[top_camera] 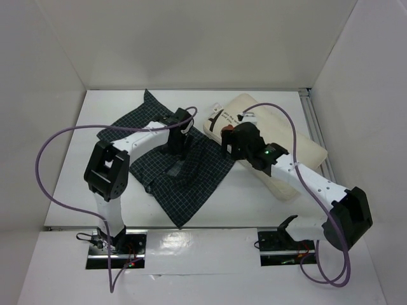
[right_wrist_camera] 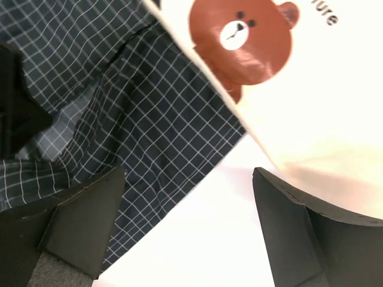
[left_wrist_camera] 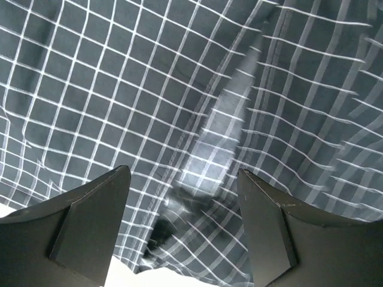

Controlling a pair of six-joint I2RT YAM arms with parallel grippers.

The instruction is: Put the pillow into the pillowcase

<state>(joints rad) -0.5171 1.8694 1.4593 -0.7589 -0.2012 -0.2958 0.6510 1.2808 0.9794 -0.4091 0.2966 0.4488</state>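
Observation:
The pillowcase (top_camera: 191, 184), dark with a fine white check, lies spread and rumpled at the table's middle left. The cream pillow (top_camera: 310, 147) lies to its right, with a brown bear label (right_wrist_camera: 242, 36) near its left end. My left gripper (top_camera: 181, 136) is open just above the pillowcase; in the left wrist view its jaws (left_wrist_camera: 182, 170) straddle a fold of the checked fabric (left_wrist_camera: 119, 89) near its edge. My right gripper (top_camera: 232, 145) is open and empty; its jaws (right_wrist_camera: 189, 173) hang over the pillow's left end, beside the pillowcase's edge (right_wrist_camera: 149, 119).
White walls close in the table on three sides. An aluminium rail (top_camera: 316, 133) runs along the right side behind the pillow. Purple cables (top_camera: 48, 171) loop from both arms. The right arm lies across the pillow's near part.

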